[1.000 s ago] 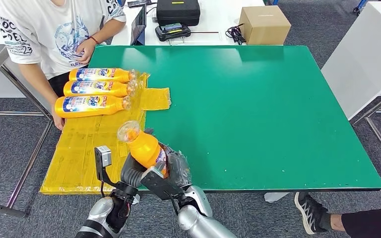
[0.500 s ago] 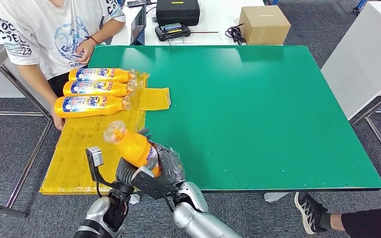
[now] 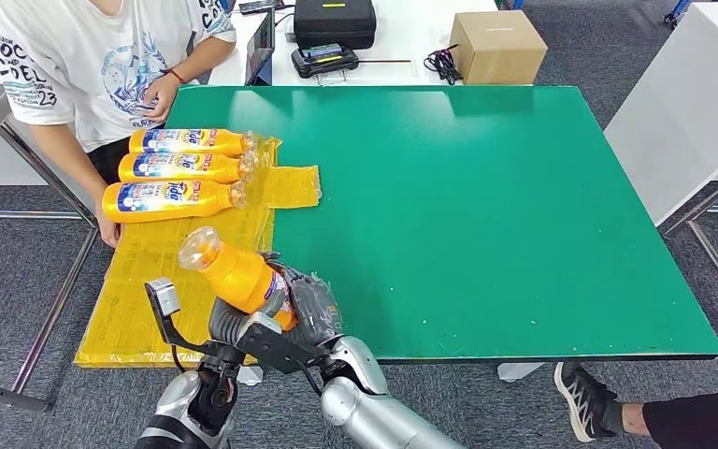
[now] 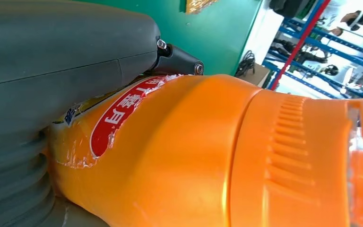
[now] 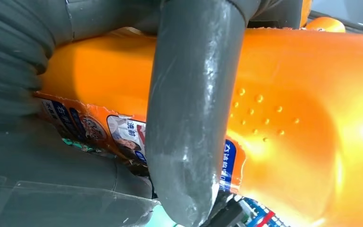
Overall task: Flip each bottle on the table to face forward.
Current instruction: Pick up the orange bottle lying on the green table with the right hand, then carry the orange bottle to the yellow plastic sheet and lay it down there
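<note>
Lying under everything is the big green tabletop (image 3: 486,215), with a yellow mat (image 3: 154,271) on its left side where three bottles (image 3: 173,170) lie in a neat row near a person (image 3: 84,56), labels up, so they look done. Both hands clamp one more bottle (image 3: 236,274) in the air over the mat's near end, cap up and away, likely so it can be turned: the left hand (image 3: 234,323) and the right hand (image 3: 310,309). Its label is mostly hidden by fingers (image 5: 189,118).
</note>
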Controlling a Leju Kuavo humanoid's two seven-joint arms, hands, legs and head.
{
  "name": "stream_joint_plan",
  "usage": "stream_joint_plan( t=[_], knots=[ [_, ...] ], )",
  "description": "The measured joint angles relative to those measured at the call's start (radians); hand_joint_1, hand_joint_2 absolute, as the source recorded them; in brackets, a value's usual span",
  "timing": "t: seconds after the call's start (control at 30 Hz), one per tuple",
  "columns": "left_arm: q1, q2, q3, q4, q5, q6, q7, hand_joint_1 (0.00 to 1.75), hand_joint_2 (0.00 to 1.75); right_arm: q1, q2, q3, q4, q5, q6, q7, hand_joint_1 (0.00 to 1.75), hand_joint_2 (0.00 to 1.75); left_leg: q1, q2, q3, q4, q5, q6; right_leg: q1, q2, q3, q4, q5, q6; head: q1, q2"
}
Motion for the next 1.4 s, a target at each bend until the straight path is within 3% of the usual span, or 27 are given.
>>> stream_joint_plan(
  t=[0.03, 0.1, 0.37, 0.67, 0.97, 1.4],
  knots=[
    [0.001, 0.0, 0.002, -0.004, -0.001, 0.003, -0.002, 1.75, 1.75, -0.002, 0.001, 0.002, 0.001, 0.002, 0.001, 0.003, 0.0, 0.87, 0.0, 0.0, 0.0, 0.0, 0.0, 0.0, 0.0, 0.0, 0.0, 0.0, 0.0, 0.0, 0.0, 0.0],
    [0.002, 0.0, 0.005, -0.011, -0.01, 0.016, -0.007, 1.75, 1.75, -0.003, 0.002, 0.004, 0.002, 0.005, 0.001, 0.014, 0.0, 0.0, 0.0, 0.0, 0.0, 0.0, 0.0, 0.0, 0.0, 0.0, 0.0, 0.0, 0.0, 0.0, 0.0, 0.0],
    [0.012, -0.01, 0.014, -0.064, -0.182, 0.171, -0.091, 1.75, 1.75, 0.027, 0.002, -0.061, -0.034, 0.027, 0.003, 0.015, 0.0, 0.0, 0.0, 0.0, 0.0, 0.0, 0.0, 0.0, 0.0, 0.0, 0.0, 0.0, 0.0, 0.0, 0.0, 0.0],
    [-0.004, -0.024, 0.054, -0.111, -0.262, 0.287, -0.141, 1.75, 1.75, 0.175, -0.034, -0.224, -0.259, 0.11, 0.001, 0.012, 0.0, 0.0, 0.0, -0.001, -0.001, 0.0, 0.0, 0.0, 0.0, 0.0, 0.0, 0.0, 0.0, 0.0, 0.0, 0.0],
    [-0.016, -0.03, 0.099, -0.11, -0.293, 0.33, -0.16, 1.75, 1.75, 0.275, -0.057, -0.29, -0.498, 0.142, 0.006, -0.006, 0.0, 0.0, 0.0, -0.001, -0.001, 0.0, 0.0, 0.0, 0.0, 0.0, 0.0, 0.0, 0.0, 0.0, 0.0, 0.0],
    [-0.024, -0.034, 0.118, -0.109, -0.301, 0.34, -0.162, 1.75, 1.75, 0.303, -0.062, -0.313, -0.575, 0.148, 0.006, -0.016, 0.0, 0.0, 0.0, -0.001, -0.001, 0.0, 0.0, 0.0, 0.0, 0.0, 0.0, 0.0, 0.0, 0.0, 0.0, 0.0]
  ],
)
